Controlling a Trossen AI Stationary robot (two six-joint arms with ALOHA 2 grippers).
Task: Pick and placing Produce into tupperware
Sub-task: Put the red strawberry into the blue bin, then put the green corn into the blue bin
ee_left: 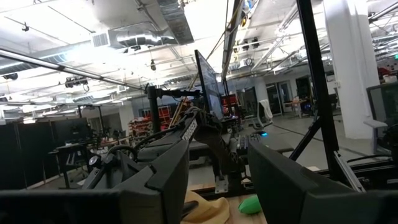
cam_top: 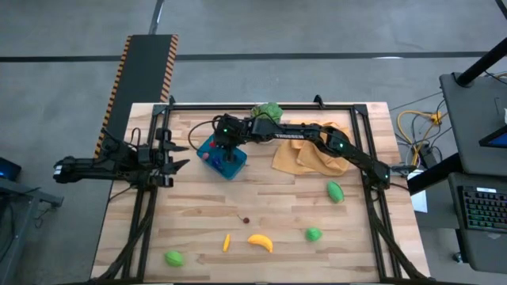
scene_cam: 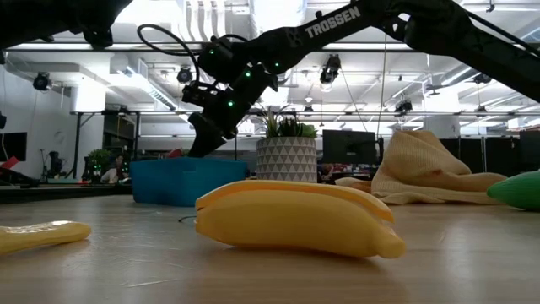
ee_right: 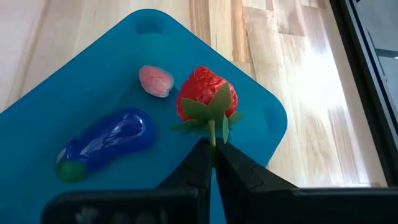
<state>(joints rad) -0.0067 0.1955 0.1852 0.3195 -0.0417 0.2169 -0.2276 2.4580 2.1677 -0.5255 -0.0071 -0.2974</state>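
Over the tupperware, right gripper pinches strawberry

Beside the tupperware, the low view hides its contents behind the wall; the green piece is cut off.

Right claw hovers over the blue tupperware; produce lies scattered.

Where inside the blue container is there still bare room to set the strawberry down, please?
The shallow blue plastic container is bare along its rim-side corner past the red toy strawberry. The blue toy eggplant and small pink piece crowd the opposite side. The right hand pinches the strawberry's stem.
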